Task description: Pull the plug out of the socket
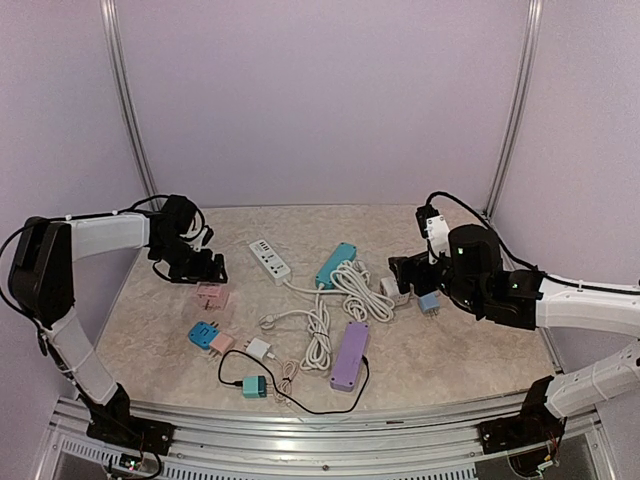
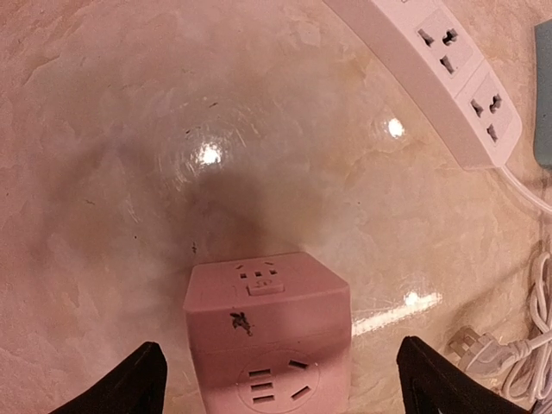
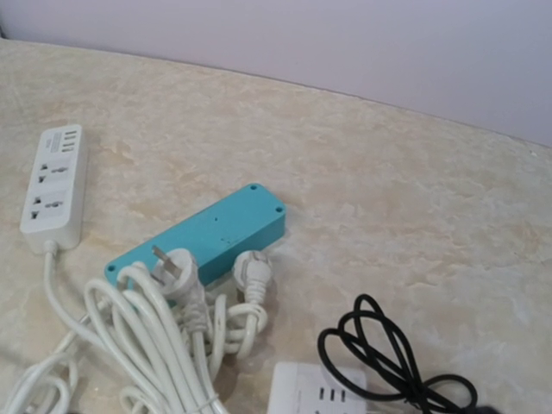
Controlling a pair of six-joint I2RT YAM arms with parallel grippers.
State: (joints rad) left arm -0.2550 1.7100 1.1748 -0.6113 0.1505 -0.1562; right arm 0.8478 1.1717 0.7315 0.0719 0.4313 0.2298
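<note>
A pink cube socket (image 2: 267, 336) sits on the table between my left gripper's (image 2: 285, 384) open black fingertips (image 2: 129, 379); no plug shows in its visible faces. In the top view the left gripper (image 1: 192, 266) hovers just behind this pink cube (image 1: 212, 295). My right gripper (image 1: 408, 274) is above a white cube socket (image 1: 392, 291), with a light blue plug (image 1: 430, 303) beside it. Its fingers do not show in the right wrist view, where the white cube (image 3: 319, 392) lies at the bottom edge beside a black cord (image 3: 388, 362).
A white power strip (image 1: 269, 258), a teal strip (image 1: 336, 264) and coiled white cables (image 1: 340, 295) fill the middle. A purple strip (image 1: 348, 355), a blue socket with a pink plug (image 1: 210, 338), a white adapter (image 1: 258, 349) and a teal adapter (image 1: 254, 386) lie nearer.
</note>
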